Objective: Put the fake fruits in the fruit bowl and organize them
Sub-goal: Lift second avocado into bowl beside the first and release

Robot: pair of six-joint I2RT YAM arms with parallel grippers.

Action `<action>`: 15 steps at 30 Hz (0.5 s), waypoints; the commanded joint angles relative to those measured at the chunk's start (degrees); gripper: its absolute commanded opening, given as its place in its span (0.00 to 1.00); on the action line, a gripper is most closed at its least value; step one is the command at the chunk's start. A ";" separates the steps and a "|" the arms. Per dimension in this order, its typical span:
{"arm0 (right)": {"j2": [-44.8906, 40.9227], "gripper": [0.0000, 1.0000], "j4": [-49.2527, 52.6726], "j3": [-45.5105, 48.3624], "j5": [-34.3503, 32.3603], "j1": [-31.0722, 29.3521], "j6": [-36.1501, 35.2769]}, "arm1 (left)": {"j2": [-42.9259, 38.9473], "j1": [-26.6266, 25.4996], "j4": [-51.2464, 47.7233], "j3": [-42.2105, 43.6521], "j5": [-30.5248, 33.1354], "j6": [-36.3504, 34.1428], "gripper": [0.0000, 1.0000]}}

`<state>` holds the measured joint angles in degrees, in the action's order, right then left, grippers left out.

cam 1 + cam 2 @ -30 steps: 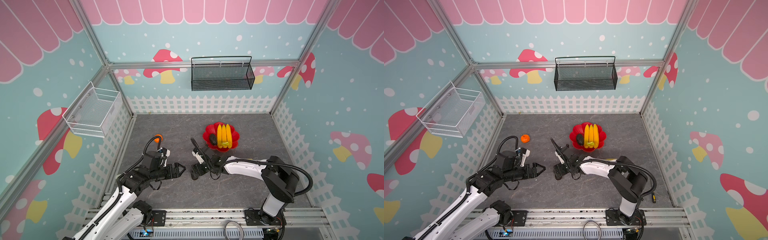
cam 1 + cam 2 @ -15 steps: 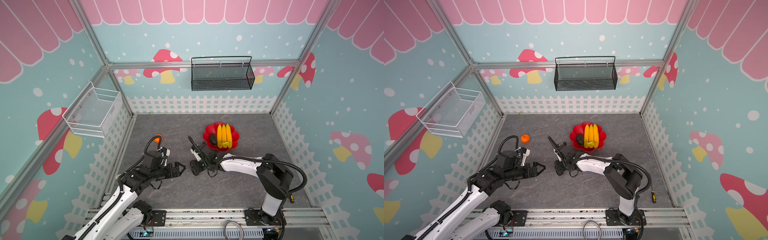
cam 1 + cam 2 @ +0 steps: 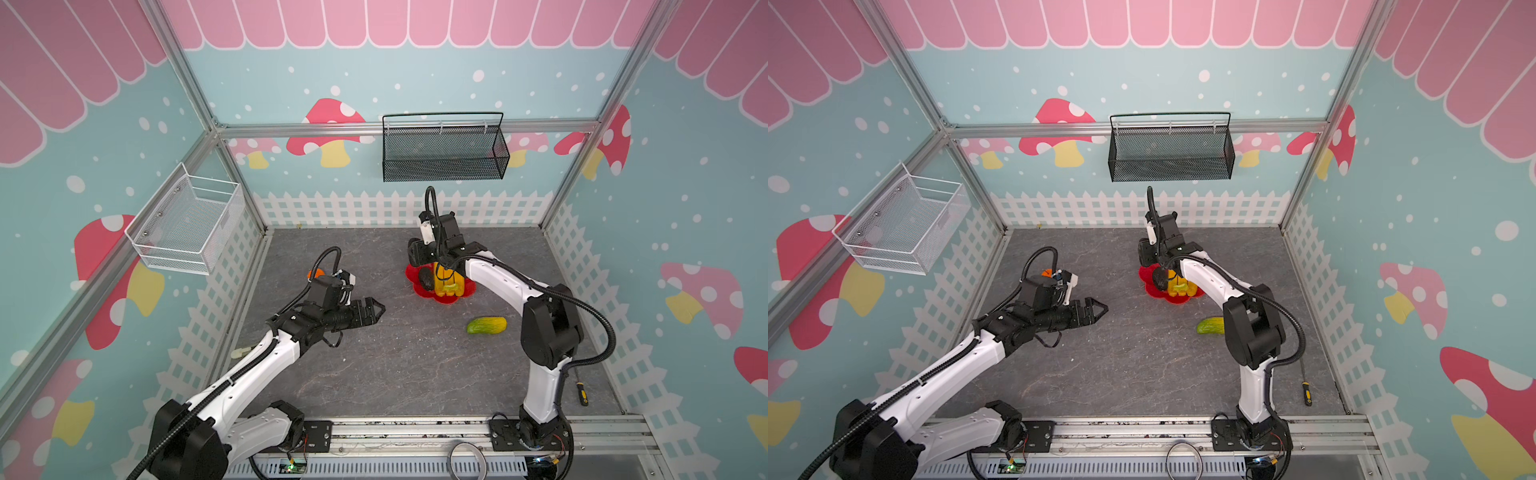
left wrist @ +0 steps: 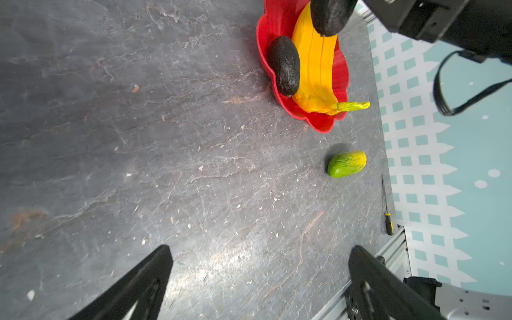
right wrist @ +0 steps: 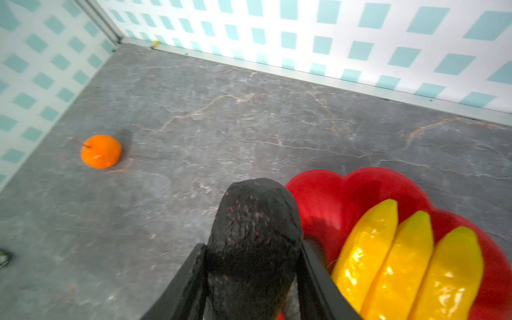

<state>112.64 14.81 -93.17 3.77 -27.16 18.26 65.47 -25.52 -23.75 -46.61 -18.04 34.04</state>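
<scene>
1. Right wrist view showed the right pincer (image 5: 252, 243) clamped on a dark, bumpy avocado (image 5: 255, 221), held above the rim of the red flower-shaped bowl (image 5: 346, 188). A second earlier, that pincer was low over the table at the bowl's 8 o'clock in both top views.
2. The right arm had since swung up and back, and its wrist covered the bowl's 12 o'clock edge in both top views.
3. That swing uncovered the green-yellow mango (image 3: 486, 325), which the arm had hidden. It lay on the table at the bowl's 5 o'clock, apart from it.
4. The banana bunch (image 4: 315, 66) lay in the bowl as before, with the second avocado (image 3: 426, 278) touching its 9 o'clock side in a top view.
5. The left pincer (image 4: 261, 250) had moved forward, jaws wide apart with nothing between them, well apart from the bowl at its 8 o'clock.
6. The orange (image 5: 101, 151) rested on the table at the bowl's 9 o'clock. In both top views the left wrist hid more of it than a second before.
7. A black-and-yellow screwdriver (image 3: 582, 392) lay near the table's 4 o'clock corner.
</scene>
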 commanded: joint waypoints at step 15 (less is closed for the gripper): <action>12.77 0.51 4.58 -7.58 -2.96 5.63 -5.25 | 9.71 0.29 8.14 -5.37 -2.92 -2.27 0.99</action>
<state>123.79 18.70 -99.20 0.51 -21.78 14.22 74.72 -25.52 -17.43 -50.54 -19.99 32.49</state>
